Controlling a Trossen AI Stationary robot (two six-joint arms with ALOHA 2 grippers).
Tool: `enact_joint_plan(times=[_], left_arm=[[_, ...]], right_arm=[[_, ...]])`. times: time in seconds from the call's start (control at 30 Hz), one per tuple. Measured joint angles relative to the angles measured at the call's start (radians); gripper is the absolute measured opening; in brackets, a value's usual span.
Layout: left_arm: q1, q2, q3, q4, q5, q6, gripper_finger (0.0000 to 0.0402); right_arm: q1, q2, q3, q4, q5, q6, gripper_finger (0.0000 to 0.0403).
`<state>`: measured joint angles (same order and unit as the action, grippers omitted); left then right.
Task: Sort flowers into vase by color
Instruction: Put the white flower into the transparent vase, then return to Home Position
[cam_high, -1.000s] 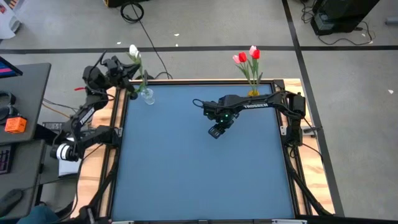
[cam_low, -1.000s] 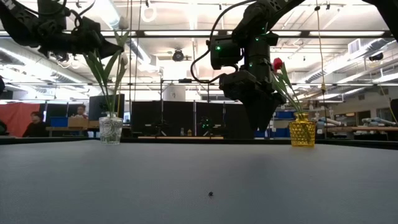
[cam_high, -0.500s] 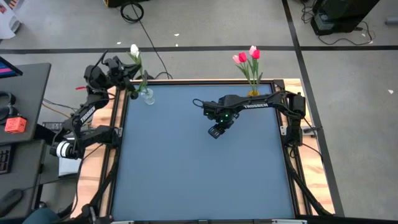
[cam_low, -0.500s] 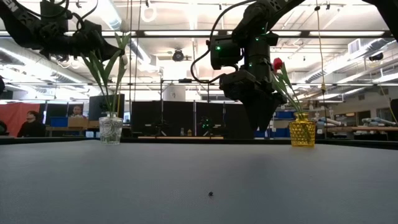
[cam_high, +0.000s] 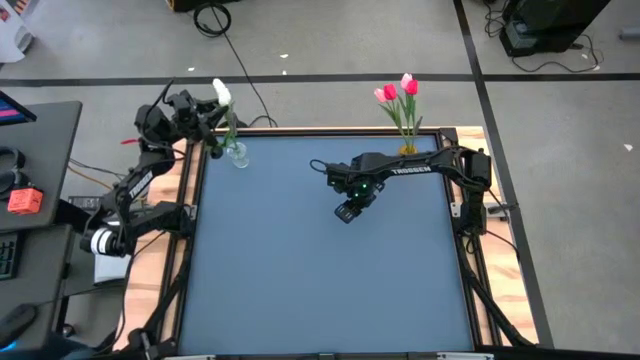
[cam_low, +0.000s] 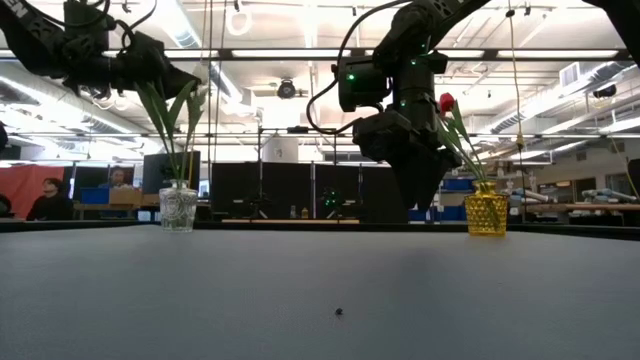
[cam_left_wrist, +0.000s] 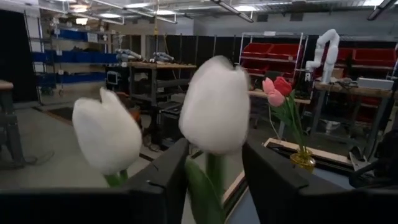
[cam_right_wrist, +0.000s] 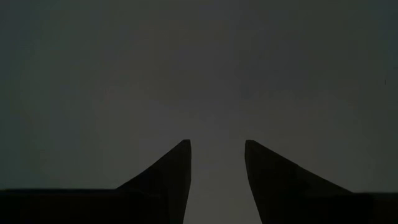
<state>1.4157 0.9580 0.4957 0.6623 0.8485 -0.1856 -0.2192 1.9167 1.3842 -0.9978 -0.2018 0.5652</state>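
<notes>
Worktop (cam_high: 320, 280): blue mat, bare at centre.
White tulips (cam_high: 221, 95): in clear vase (cam_high: 238, 155), 11 o'clock corner.
My left gripper (cam_left_wrist: 214, 177): fingers apart around a stem.
My right gripper (cam_high: 347, 211): apart, mid-worktop.

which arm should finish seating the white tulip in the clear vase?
Left. The left gripper is open around the white tulip's stem, right above the clear vase. The right gripper hangs open and empty over mid-table, away from both vases.
</notes>
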Motion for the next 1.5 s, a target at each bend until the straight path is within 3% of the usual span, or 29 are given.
enact_joint_plan(times=[0.4,0.7,0.87,1.13,1.37,1.5], left_arm=[[0.001,-0.05,0.073,-0.031,0.002,0.005,0.016],[0.001,-0.053,0.25,-0.625,-0.029,0.26,0.0174],[0.001,-0.056,0.363,-0.791,-0.054,0.325,0.0217],[-0.024,-0.055,0.599,-1.161,-0.193,0.432,0.0283],[-0.094,-0.055,0.758,-1.333,-0.233,0.439,0.0287],[-0.17,-0.056,0.866,-1.488,-0.296,0.509,0.0268]], right_arm=[[0.0,0.0,0.0,-0.005,-0.003,-0.005,0.0159],[0.0,0.0,0.0,-0.003,-0.009,-0.008,0.0159],[0.0,0.0,0.0,-0.002,-0.011,-0.011,0.0159],[0.0,0.0,0.0,0.038,-0.025,-0.011,0.0159],[0.0,-0.012,0.0,0.128,-0.026,-0.015,0.0159],[0.0,-0.074,0.0,0.199,-0.024,-0.033,0.0159]])
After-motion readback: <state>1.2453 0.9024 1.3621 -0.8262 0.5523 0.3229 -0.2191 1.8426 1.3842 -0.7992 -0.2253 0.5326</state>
